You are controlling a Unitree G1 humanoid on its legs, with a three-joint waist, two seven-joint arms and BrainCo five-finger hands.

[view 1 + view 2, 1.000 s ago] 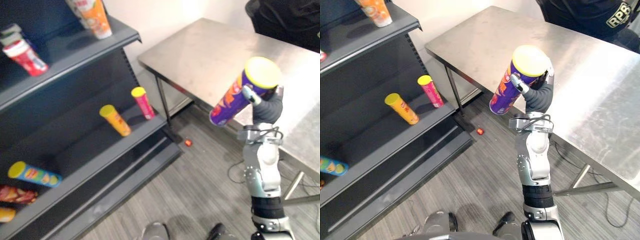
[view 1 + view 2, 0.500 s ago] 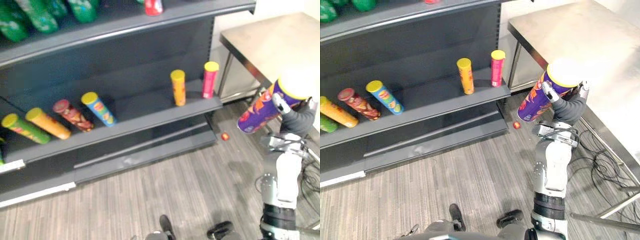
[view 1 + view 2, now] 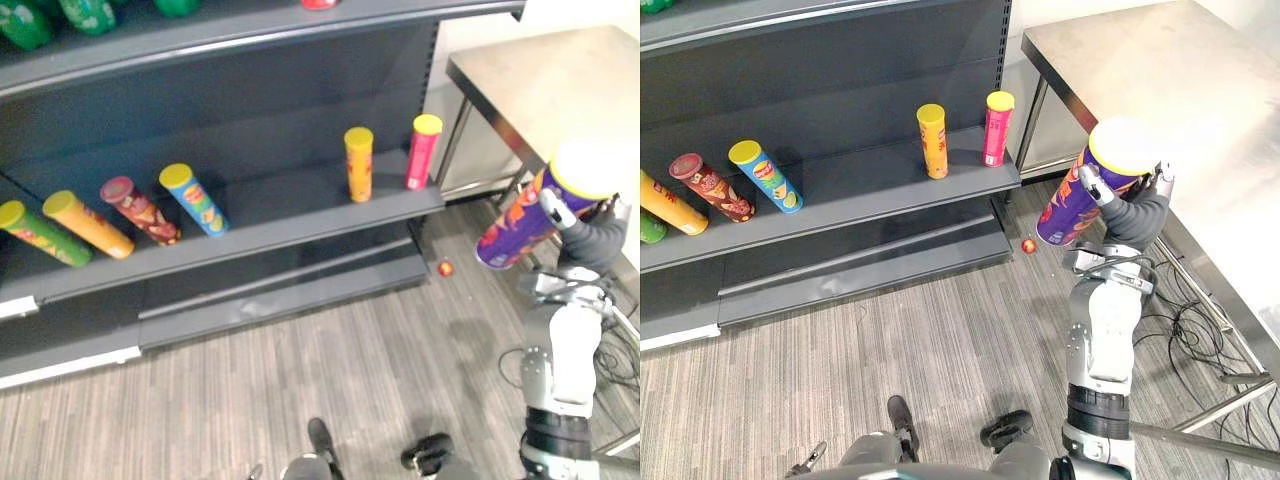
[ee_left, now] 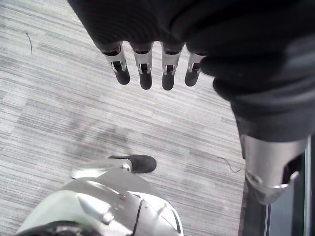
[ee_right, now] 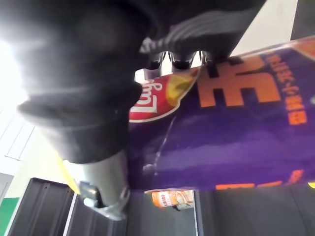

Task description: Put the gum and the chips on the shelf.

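Observation:
A purple chips can (image 3: 518, 222) with a yellow lid is held up, tilted, in my right hand (image 3: 592, 238), whose fingers and thumb curl round it. It hangs over the floor between the steel table and the right end of the shelf. In the right wrist view the can (image 5: 236, 132) runs across under the fingers (image 5: 177, 59). My left hand (image 4: 147, 69) hangs over the grey floor with straight fingers and nothing in it. The dark grey shelf (image 3: 300, 228) stands ahead and to the left.
The lower shelf board carries an upright yellow can (image 3: 358, 163) and pink can (image 3: 423, 150), and several more cans standing upright, among them a blue one (image 3: 195, 200). Green bottles (image 3: 25, 20) stand higher up. A small red object (image 3: 445, 268) lies on the floor. The steel table (image 3: 560, 90) stands on the right.
The camera has swung from the table to face the shelf, then shifted a little. My right hand keeps the purple can raised, but lower than before.

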